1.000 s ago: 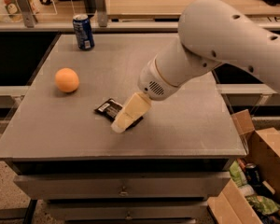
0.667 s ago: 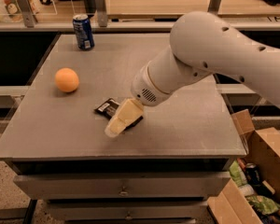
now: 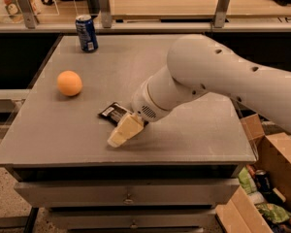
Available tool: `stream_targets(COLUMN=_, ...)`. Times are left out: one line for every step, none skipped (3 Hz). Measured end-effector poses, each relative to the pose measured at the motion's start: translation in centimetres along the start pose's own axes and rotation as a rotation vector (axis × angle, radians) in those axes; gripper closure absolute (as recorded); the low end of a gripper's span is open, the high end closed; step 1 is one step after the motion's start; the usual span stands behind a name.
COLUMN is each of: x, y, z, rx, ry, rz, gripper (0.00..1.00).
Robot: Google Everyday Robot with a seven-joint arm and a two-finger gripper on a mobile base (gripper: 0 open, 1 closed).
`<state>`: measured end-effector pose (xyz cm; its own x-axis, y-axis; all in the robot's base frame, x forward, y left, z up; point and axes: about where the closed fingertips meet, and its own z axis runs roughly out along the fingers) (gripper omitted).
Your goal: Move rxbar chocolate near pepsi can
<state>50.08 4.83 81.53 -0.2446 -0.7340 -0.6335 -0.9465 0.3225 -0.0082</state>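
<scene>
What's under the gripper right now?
The gripper sits low over the table, covering one end of the rxbar chocolate. The rest of the bar shows; whether they touch is hidden.

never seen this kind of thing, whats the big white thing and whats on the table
The big white thing is a robot arm reaching in from the right. Its cream tip is the gripper, low over the grey table at the near end of a flat black snack bar, the rxbar chocolate. It is not gripping the bar. One camera looks down from the front. Also on the table: an orange at the left and an upright blue pepsi can at the far left corner. A cardboard box stands lower right.
</scene>
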Motion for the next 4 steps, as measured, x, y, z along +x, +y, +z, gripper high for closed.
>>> stream_targets(x=0.47, y=-0.29, z=0.54, rx=-0.005, ry=0.020, rz=0.025, gripper=0.41)
stream_targets(x=0.35, y=-0.32, z=0.38, rx=-0.006, ry=0.020, rz=0.027, gripper=0.64)
stream_targets(x=0.03, y=-0.33, z=-0.02, rx=-0.006, ry=0.020, rz=0.027, gripper=0.87)
stream_targets(x=-0.11, y=-0.34, z=-0.21, rx=-0.005, ry=0.020, rz=0.027, gripper=1.00)
